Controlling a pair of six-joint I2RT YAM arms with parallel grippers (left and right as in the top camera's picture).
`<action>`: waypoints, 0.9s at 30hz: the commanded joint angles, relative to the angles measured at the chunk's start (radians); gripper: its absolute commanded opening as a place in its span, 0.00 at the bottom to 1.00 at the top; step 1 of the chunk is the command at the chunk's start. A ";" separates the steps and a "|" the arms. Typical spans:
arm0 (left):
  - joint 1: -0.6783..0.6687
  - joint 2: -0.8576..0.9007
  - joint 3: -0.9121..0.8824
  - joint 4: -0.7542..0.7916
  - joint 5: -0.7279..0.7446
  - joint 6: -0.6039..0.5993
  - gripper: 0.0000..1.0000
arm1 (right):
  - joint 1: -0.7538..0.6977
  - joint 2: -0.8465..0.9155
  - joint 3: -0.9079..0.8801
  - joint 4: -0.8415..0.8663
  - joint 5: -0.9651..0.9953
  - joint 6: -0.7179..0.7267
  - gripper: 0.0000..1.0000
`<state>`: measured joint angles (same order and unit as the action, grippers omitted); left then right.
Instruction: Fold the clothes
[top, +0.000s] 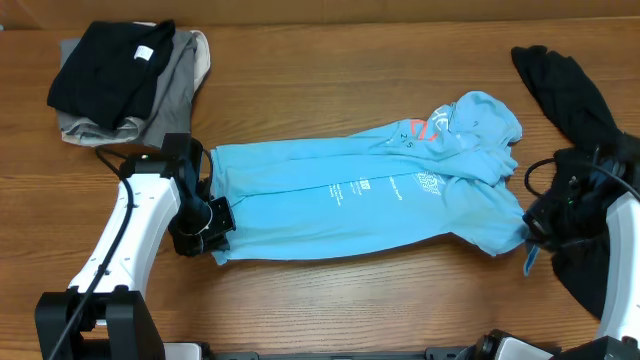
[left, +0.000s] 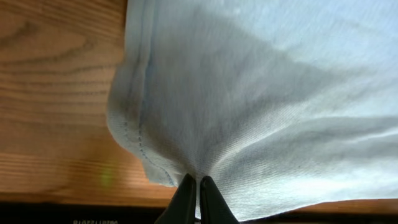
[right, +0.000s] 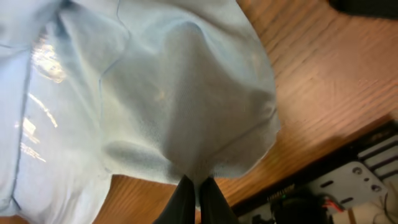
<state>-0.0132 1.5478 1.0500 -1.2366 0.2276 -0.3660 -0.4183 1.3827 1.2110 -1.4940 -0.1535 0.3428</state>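
The light blue T-shirt (top: 360, 200) is partly lifted off the wooden table (top: 330, 70), its long axis running straight from one gripper to the other. The hem end is at the left gripper (top: 215, 225), and the bunched sleeve and collar end (with an orange mark and white print facing up) is nearer the right gripper (top: 527, 232). In the left wrist view the left gripper (left: 198, 180) is pinched tight on the T-shirt (left: 261, 93) at its stitched hem corner, and the cloth fans out ahead of the fingertips in shallow folds. In the right wrist view the right gripper (right: 196, 182) is likewise closed on a puckered edge of the T-shirt (right: 174, 99), with the fabric spreading forward and to one side of the tips. There are four garments in all: one blue, two black and one grey. One black garment (top: 105, 65) sits folded on the grey garment (top: 175, 85) in a pile beyond the left gripper, well apart from the shirt. The second black garment (top: 570, 90) lies loose just beyond the right gripper and partly under that arm. Each of the two grippers holds the same shirt.
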 joint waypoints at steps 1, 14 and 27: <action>-0.002 0.000 0.015 -0.013 0.001 0.030 0.04 | -0.002 -0.019 0.085 0.045 0.021 -0.064 0.04; 0.000 0.000 0.015 0.163 -0.060 0.019 0.04 | 0.170 0.034 0.172 0.389 0.014 -0.089 0.04; 0.000 0.001 0.015 0.433 -0.158 0.022 0.04 | 0.256 0.335 0.172 0.600 0.029 -0.085 0.04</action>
<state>-0.0132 1.5478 1.0500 -0.8326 0.1226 -0.3626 -0.1631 1.6794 1.3613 -0.9226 -0.1368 0.2604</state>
